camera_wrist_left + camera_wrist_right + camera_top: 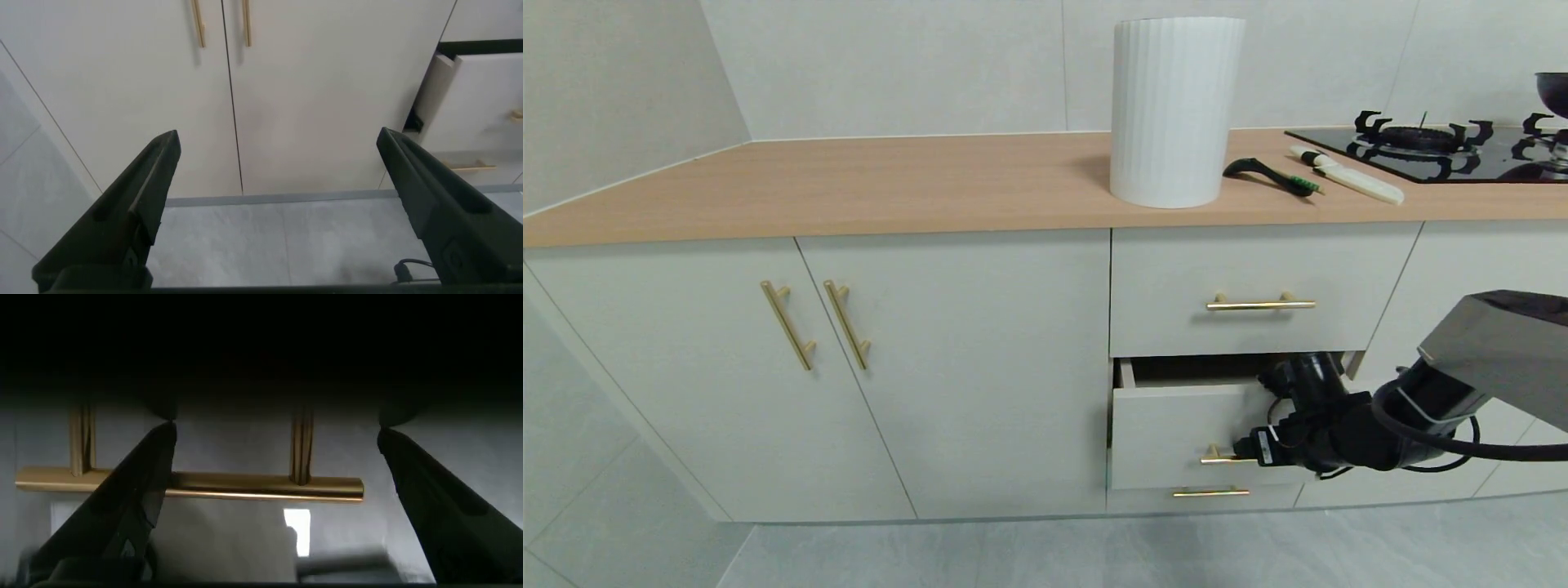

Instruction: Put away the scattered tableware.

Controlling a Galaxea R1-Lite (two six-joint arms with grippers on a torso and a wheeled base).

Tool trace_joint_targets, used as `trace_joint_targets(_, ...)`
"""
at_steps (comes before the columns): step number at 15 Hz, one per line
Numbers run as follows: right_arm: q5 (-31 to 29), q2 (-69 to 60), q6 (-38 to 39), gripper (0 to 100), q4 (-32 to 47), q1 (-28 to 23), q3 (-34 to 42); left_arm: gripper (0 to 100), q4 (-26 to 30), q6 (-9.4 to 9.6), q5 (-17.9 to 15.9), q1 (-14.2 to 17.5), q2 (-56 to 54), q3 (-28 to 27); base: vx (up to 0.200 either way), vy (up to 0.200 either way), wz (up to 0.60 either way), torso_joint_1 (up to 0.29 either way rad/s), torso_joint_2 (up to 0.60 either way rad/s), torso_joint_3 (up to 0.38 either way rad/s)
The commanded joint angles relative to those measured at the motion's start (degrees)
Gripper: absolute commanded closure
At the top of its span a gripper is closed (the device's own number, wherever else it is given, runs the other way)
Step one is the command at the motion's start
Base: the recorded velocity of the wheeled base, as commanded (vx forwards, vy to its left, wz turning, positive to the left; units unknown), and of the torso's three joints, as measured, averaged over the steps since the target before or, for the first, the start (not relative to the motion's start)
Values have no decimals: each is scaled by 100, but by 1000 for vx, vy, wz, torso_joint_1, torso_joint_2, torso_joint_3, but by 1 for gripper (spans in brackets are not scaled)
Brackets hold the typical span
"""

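On the wooden counter (849, 184) lie a black-handled tool with a green tip (1270, 175) and a white knife (1347, 175), both to the right of a tall white ribbed container (1172, 110). Below them the middle drawer (1176, 433) stands partly pulled out. My right gripper (1241, 449) is at its gold handle (1217, 460). Seen from the right wrist, the gripper (278, 433) is open with the handle (192, 484) running across close in front of its fingers. My left gripper (278, 139) hangs open and empty, low in front of the cabinet doors.
A black gas hob (1429, 147) takes up the counter's right end. The top drawer (1258, 286) and the bottom drawer (1209, 494) are closed. Two closed cabinet doors with gold handles (813, 322) are on the left. Grey tiled floor (1013, 555) lies below.
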Motion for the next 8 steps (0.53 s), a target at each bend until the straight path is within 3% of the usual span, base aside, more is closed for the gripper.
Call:
trace_joint_targets(1,126,-931,-10,0,490,66,68,0,-1,2,-2,0,2,1,0,0,0,0,0,0)
trace_joint_targets(5,213,-2188,-1,0,1448,312,68,0,-1,2,-2,0,2,1,0,0,0,0,0,0)
trace_joint_targets(8,178,-2513,43,0,1386,479,94,0,-1,2,-2,0,2,1,0,0,0,0,0,0)
